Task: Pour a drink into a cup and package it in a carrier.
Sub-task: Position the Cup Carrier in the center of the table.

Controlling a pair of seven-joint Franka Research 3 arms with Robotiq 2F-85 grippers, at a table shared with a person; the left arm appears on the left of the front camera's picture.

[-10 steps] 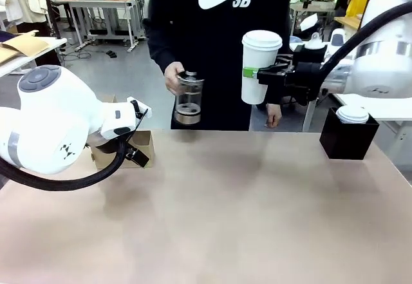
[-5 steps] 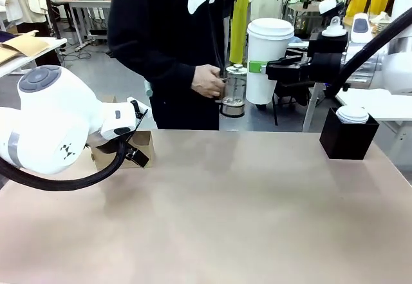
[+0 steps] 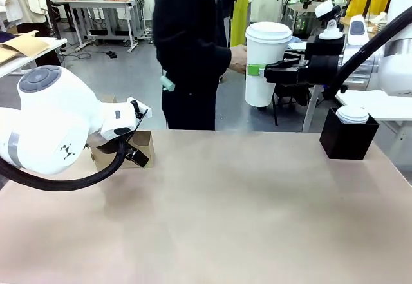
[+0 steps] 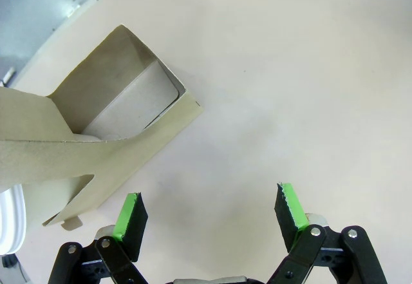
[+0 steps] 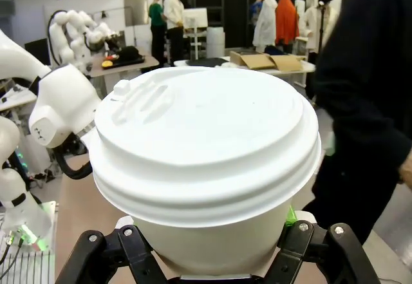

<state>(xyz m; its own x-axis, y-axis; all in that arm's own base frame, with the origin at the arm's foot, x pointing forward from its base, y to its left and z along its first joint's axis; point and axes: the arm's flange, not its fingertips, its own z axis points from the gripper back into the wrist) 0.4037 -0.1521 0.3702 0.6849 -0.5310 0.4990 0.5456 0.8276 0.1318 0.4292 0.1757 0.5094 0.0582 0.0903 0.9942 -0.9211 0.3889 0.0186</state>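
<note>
A tall white paper cup (image 3: 264, 65) with a white lid hangs upright in the air beyond the table's far edge, and my right gripper (image 3: 257, 71) is shut on its side. In the right wrist view the cup's lid (image 5: 205, 143) looms close above the fingers (image 5: 297, 237). A person's hand (image 3: 239, 57) is right beside the cup. The drink is out of view. The brown cardboard carrier (image 3: 143, 143) stands at the table's left, partly behind my left arm. My left gripper (image 4: 209, 210) hovers open over the table just beside the carrier (image 4: 96, 136), with nothing between its pads.
A black square box (image 3: 346, 141) with white lids (image 3: 353, 114) on top stands at the table's far right. A person in black (image 3: 190, 46) stands at the far side, turned sideways. The tan tabletop (image 3: 225, 213) lies bare across its middle and front.
The person has turned and stepped left, and the glass jug they held has gone out of view. My right gripper has lifted the cup slightly. The left arm has not moved.
</note>
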